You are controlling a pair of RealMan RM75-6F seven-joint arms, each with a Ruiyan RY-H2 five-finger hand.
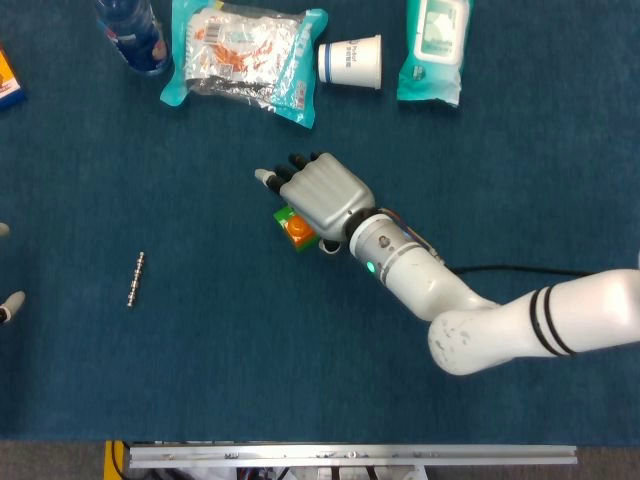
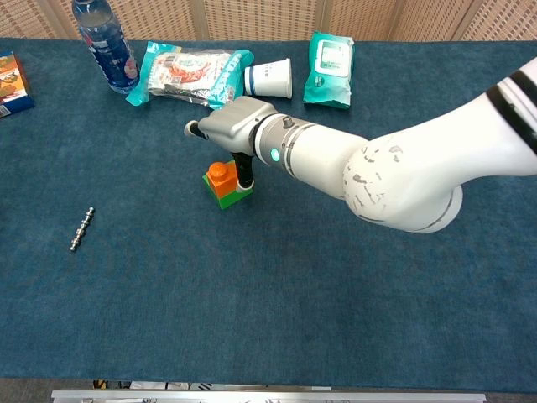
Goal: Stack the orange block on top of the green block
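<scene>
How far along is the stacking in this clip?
Done: the orange block sits on top of the green block on the table. In hand: nothing; the right hand is above the stack with its fingers spread, though the chest view shows one finger beside the stack, contact unclear. Left: only to draw the hand clear. The left hand shows barely at the frame's edge.

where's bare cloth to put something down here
Widest bare patch: the near half of the table, in front of the stacked blocks and metal pin. Another lies between the pin and the blocks. The far edge is crowded: bottle, snack bag, cup, wipes.
</scene>
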